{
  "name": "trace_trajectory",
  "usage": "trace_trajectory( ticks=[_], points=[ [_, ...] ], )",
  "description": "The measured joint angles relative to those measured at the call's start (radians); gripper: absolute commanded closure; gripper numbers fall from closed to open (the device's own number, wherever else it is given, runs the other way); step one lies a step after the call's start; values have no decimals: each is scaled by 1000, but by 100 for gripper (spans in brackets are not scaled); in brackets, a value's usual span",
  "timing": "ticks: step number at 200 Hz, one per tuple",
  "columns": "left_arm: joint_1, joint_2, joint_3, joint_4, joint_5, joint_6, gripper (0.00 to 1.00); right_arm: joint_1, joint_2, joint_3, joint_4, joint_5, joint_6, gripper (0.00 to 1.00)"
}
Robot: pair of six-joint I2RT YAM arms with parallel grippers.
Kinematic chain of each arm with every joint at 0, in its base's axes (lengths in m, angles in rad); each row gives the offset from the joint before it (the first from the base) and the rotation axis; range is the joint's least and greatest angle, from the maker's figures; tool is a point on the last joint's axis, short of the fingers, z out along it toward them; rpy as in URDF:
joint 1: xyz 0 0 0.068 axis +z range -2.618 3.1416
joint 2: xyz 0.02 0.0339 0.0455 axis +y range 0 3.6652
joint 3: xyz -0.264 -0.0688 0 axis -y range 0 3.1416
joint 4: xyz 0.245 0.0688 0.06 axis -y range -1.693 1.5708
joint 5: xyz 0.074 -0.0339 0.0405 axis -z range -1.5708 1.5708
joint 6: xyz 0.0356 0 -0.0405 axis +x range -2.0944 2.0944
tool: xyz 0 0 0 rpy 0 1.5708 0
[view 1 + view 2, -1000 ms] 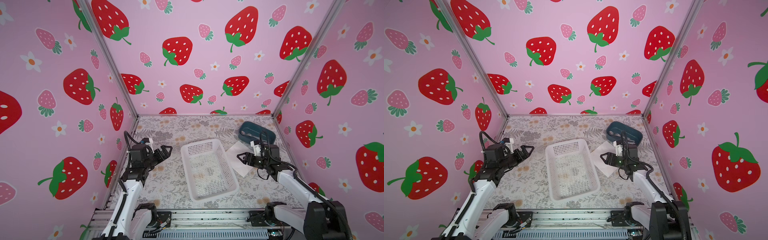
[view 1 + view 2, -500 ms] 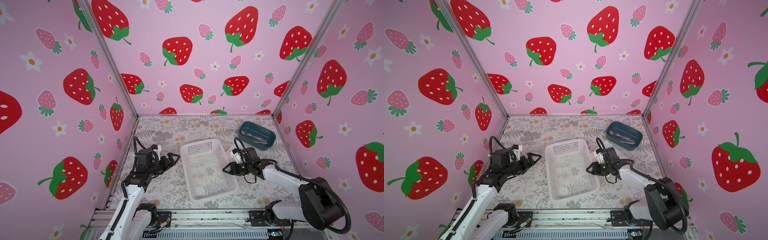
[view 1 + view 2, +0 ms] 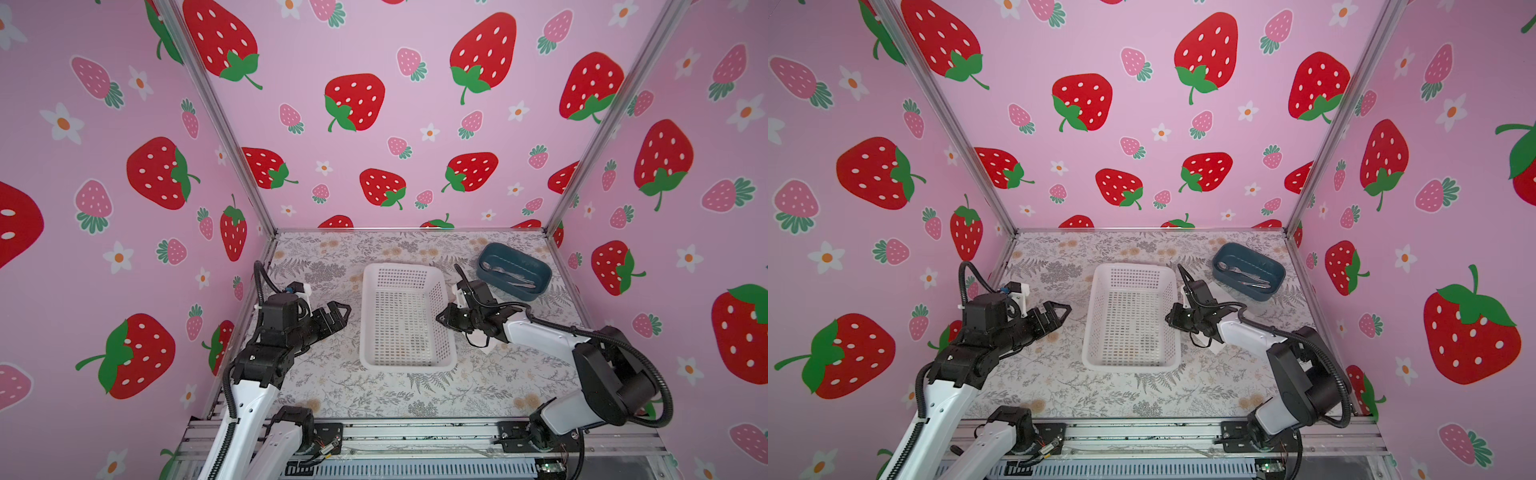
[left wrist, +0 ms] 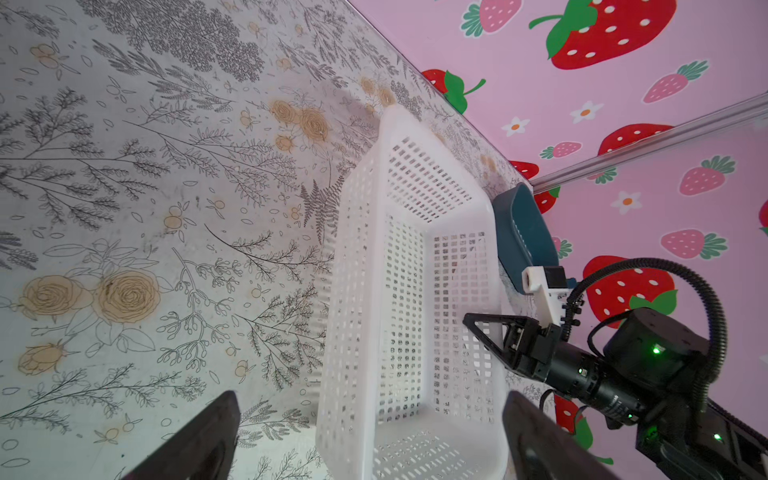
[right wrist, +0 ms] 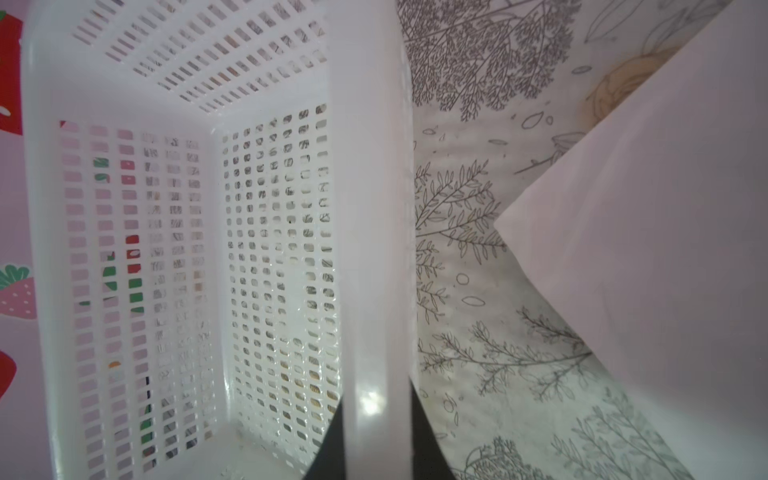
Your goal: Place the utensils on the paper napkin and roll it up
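The white basket [image 5: 374, 208] is clamped at lower centre by the right gripper [image 5: 376, 432], likely for clearing space. The left gripper [image 3: 340, 316] is spread wide, empty.

The tabletop [image 3: 353, 395], printed with grey ferns and pale orange roses, carried three things. A white basket [image 3: 407, 365] sat at its middle. A dark blue tray [image 3: 515, 293] lay toward the far right corner. A paper napkin [image 5: 644, 249] lay near the basket's right side, apart from it.

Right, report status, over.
Left gripper open, beside white basket. Right gripper shut on basket's rim. Utensils in blue tray; napkin bare.
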Motion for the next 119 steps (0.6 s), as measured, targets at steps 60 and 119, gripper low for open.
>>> trace_trajectory(
  ticks=[60, 119],
  points=[
    [-3, -1, 55, -82, -17, 0, 0, 10, 257, 302, -19, 84, 45, 83],
    [-6, -8, 84, -137, -13, -2, 0, 86, 533, 693, -30, 69, 103, 61]
  ],
)
